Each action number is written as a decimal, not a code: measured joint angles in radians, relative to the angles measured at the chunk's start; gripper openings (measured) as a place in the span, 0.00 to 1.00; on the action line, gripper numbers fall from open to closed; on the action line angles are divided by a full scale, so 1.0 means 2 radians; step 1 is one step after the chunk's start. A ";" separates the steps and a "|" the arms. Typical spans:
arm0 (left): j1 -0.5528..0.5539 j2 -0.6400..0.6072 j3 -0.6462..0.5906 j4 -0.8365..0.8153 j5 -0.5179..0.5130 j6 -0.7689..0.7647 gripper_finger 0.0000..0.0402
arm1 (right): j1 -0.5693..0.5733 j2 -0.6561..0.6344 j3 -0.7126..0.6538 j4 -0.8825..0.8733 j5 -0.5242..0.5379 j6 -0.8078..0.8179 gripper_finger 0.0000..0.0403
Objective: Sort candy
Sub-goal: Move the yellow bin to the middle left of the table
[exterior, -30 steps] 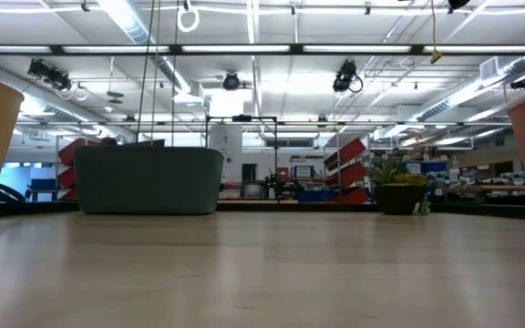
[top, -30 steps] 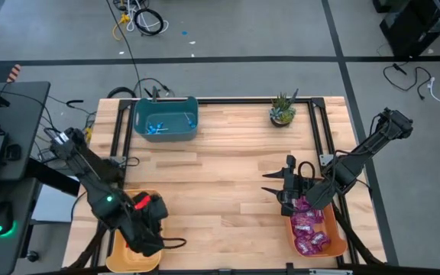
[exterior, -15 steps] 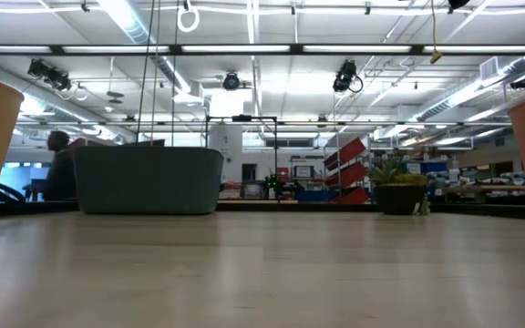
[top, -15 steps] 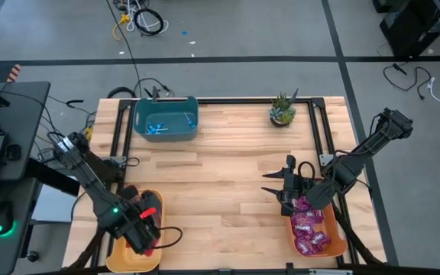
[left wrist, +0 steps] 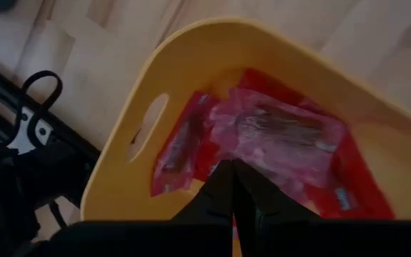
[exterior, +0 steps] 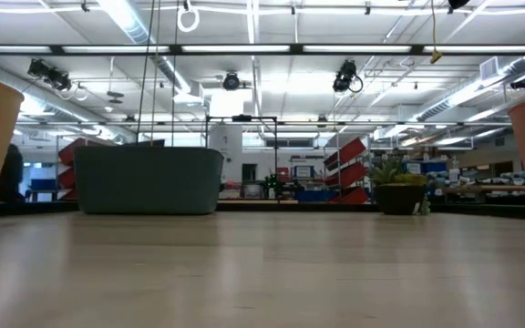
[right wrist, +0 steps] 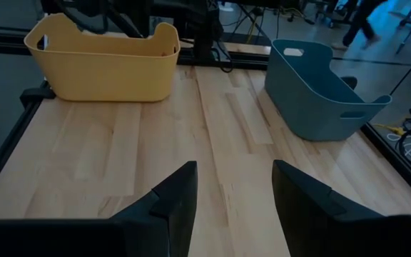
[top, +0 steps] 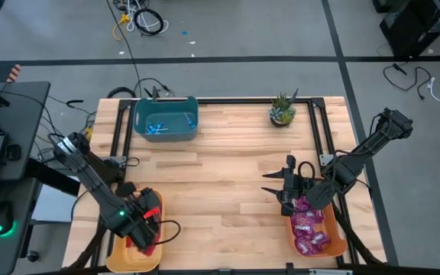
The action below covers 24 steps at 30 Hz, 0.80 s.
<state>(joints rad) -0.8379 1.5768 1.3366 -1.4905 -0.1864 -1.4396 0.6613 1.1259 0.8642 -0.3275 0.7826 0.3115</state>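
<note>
Over the yellow bin [top: 132, 256] at the worktop's near left corner, the left gripper [left wrist: 232, 187] is held with its fingers pressed together, empty, above the red packets [left wrist: 273, 139] collected there. The right gripper [right wrist: 232, 187] is parked partly open beside the orange bin [top: 341, 243] of purple packets [top: 309, 229].

The high camera looks straight down on the whole desk [top: 220, 168]. The low camera sits at desk height, facing level across it. The left wrist camera peers closely down into the yellow bin [left wrist: 191, 64] at 7 o'clock. The right wrist camera faces across the desk; it shares the teal bin [right wrist: 320, 93] with the high and low views.
</note>
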 joint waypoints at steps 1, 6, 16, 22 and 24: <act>0.000 0.000 -0.006 0.000 0.000 0.000 0.00 | 0.000 0.000 0.000 0.000 0.000 0.000 0.42; 0.001 0.000 -0.036 0.002 -0.001 0.000 0.00 | 0.000 0.000 0.000 0.000 0.000 0.000 0.42; 0.012 0.000 -0.086 0.005 -0.011 -0.002 0.00 | 0.000 0.000 0.000 0.001 0.000 0.000 0.42; 0.024 0.000 -0.107 0.008 -0.014 -0.002 0.00 | 0.000 0.000 0.000 0.001 0.000 0.000 0.42; 0.024 0.000 -0.109 0.008 -0.014 -0.002 0.00 | 0.000 0.000 0.000 0.001 0.000 0.000 0.42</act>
<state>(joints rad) -0.7891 1.5764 1.1180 -1.4747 -0.2134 -1.4445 0.6613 1.1259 0.8642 -0.3262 0.7826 0.3115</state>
